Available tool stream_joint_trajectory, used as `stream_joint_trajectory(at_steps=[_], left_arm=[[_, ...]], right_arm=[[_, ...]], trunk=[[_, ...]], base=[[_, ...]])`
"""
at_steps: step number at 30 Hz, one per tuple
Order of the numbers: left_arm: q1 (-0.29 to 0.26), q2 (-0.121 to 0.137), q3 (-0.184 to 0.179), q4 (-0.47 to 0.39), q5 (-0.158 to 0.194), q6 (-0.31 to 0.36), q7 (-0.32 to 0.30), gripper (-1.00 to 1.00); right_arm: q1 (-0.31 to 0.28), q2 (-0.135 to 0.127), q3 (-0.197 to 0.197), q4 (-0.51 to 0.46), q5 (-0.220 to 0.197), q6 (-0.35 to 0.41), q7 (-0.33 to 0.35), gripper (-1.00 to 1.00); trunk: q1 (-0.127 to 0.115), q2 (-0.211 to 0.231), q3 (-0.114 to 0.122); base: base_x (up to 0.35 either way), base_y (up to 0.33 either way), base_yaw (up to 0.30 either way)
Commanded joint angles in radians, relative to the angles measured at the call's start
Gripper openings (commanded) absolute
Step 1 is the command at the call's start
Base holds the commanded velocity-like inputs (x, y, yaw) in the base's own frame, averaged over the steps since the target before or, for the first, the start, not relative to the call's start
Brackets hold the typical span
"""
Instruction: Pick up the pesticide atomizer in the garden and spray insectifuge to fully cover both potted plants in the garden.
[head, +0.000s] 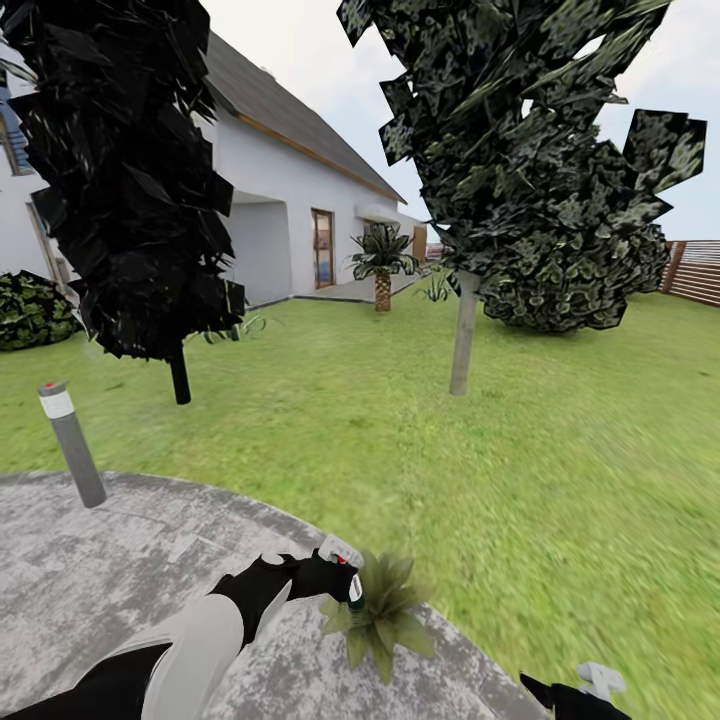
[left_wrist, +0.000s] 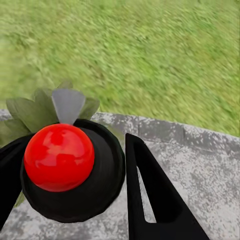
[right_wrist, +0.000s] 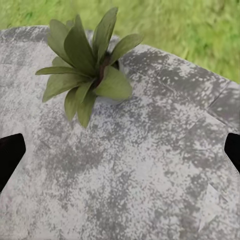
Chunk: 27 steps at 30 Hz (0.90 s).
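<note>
The pesticide atomizer (head: 345, 578) has a red cap and a black body, and my left gripper (head: 325, 575) is shut on it just left of a potted plant (head: 383, 610) on the grey paving (head: 100, 570). In the left wrist view the red cap (left_wrist: 59, 157) sits between the black fingers (left_wrist: 150, 200), with the grey nozzle (left_wrist: 68, 104) pointing at the plant's leaves (left_wrist: 27, 112). My right gripper (head: 590, 690) hangs low at the right, open. Its wrist view looks down on the same potted plant (right_wrist: 87, 72), which lies ahead of the gripper (right_wrist: 120, 152) and apart from it.
A grey bollard light (head: 72, 440) stands at the paving's left edge. Green lawn (head: 520, 450) stretches ahead with two trees (head: 463, 335), a dark bush (head: 575, 280), a palm (head: 382, 268), a white house (head: 290, 200) and a brown fence (head: 695, 270).
</note>
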Motion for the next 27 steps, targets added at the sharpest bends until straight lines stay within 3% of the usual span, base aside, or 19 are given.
stream_joint_trajectory(at_steps=[1, 17, 27], left_arm=[[0.0, 0.0, 0.009, -0.001, -0.01, -0.001, -0.003, -1.0], [0.0, 0.0, 0.009, -0.001, -0.01, -0.002, -0.003, -1.0], [0.0, 0.0, 0.009, -0.001, -0.01, -0.001, -0.003, -1.0]], right_arm=[[-0.001, 0.001, -0.009, -0.001, 0.008, 0.006, 0.006, 1.0], [-0.001, 0.001, -0.009, -0.002, 0.008, 0.006, 0.006, 1.0], [-0.001, 0.001, -0.009, -0.001, 0.007, 0.006, 0.006, 1.0]], trunk=[[0.001, -0.001, -0.001], [0.001, -0.001, -0.001], [0.001, -0.001, -0.001]], base=[[0.338, 0.0, 0.0], [0.323, 0.0, 0.002], [0.045, 0.0, 0.152]])
